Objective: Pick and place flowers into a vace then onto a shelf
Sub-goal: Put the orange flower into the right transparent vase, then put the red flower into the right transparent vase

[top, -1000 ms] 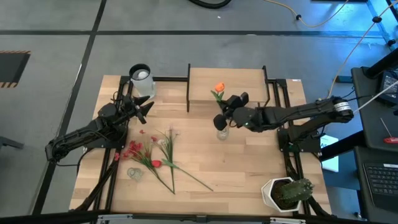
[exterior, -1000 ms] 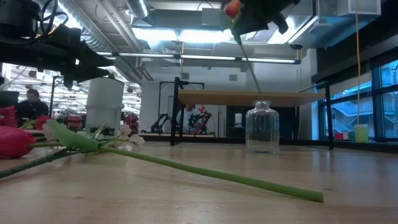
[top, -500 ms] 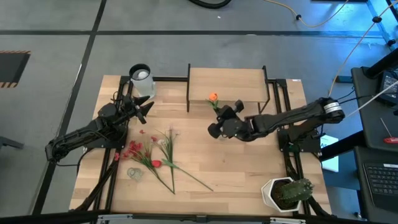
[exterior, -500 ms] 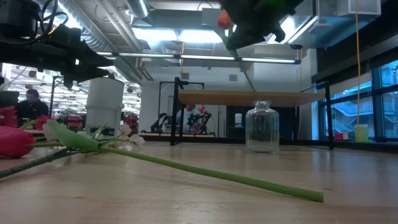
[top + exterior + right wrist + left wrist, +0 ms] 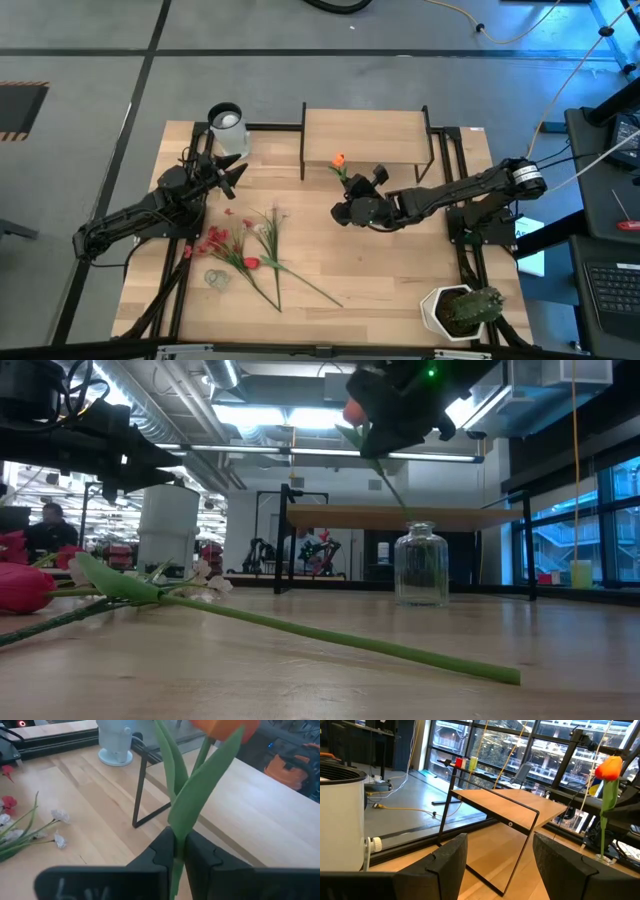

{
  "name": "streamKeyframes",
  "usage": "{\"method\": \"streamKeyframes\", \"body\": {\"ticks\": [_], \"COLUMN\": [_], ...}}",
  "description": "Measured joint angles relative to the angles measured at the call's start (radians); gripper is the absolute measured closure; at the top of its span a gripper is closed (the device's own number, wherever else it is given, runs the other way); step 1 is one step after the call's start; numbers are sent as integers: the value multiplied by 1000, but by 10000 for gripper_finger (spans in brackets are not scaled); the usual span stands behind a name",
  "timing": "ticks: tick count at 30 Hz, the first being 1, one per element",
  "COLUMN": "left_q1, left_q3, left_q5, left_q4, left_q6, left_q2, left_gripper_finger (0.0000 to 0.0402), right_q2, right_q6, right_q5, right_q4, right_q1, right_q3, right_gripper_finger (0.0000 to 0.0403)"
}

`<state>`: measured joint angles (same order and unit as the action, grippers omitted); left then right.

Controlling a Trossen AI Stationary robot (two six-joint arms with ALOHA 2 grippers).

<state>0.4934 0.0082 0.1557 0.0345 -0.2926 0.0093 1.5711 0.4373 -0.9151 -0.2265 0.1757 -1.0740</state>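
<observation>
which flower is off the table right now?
The orange tulip, clamped by its stem in the right gripper above the glass jar. The other flowers all lie flat on the tabletop.

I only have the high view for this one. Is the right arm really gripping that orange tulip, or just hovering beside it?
Observer: Gripping. In the right wrist view, the right gripper has its jaws shut on the tulip, on the stem below the leaves.
Operator: Fine. The left gripper waits over the table's left side. I see no vase, though. Is there one?
Observer: Yes. The low view shows a clear glass jar standing upright on the table, below the right gripper. The tulip's stem slants down to the jar's mouth.
</observation>
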Motion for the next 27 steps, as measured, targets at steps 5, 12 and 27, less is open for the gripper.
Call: {"method": "streamKeyframes", "body": {"ticks": [5,12,27], "left_q1": [0,0,0], "left_q3": [0,0,0], "left_q5": [0,0,-1], "left_q4": [0,0,0], "left_q6": [0,0,-9], "left_q2": [0,0,0], "left_gripper_finger": [183,183,183], "right_q2": [0,-33,-208], "right_q6": [0,54,169], "right_q5": [5,99,368], "right_q4": [-21,-114,-381], "right_q1": [0,0,0], "right_q3": [0,0,0], "right_gripper_finger": [334,285,236]}}
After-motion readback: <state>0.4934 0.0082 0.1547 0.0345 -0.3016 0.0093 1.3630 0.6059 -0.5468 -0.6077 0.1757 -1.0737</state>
